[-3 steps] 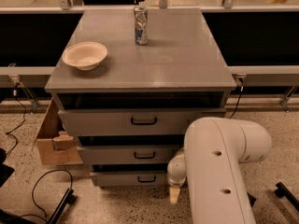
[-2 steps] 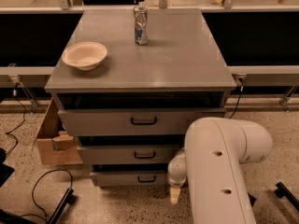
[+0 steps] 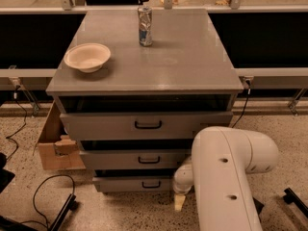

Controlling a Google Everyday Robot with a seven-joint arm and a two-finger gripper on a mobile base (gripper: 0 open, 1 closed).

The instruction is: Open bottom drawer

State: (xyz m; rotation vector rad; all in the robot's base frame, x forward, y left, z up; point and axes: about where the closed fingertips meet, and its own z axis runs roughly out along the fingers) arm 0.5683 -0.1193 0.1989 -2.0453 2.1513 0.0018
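Note:
The grey cabinet (image 3: 144,71) has three drawers stacked in its front. The bottom drawer (image 3: 120,183) is the lowest and narrowest grey front, just above the floor, with a small black loop handle (image 3: 151,184) at its middle. A dark gap shows above its front panel. My gripper (image 3: 179,201) hangs low at the end of the white arm (image 3: 226,177), just off the right end of the bottom drawer and to the right of its handle. A pale yellowish tip points down toward the floor. The arm hides the drawer's right end.
A beige bowl (image 3: 87,57) and a drink can (image 3: 145,26) stand on the cabinet top. A cardboard box (image 3: 55,146) sits on the floor left of the cabinet. Black cables (image 3: 43,196) and a black stand lie at the lower left. Metal rails run behind.

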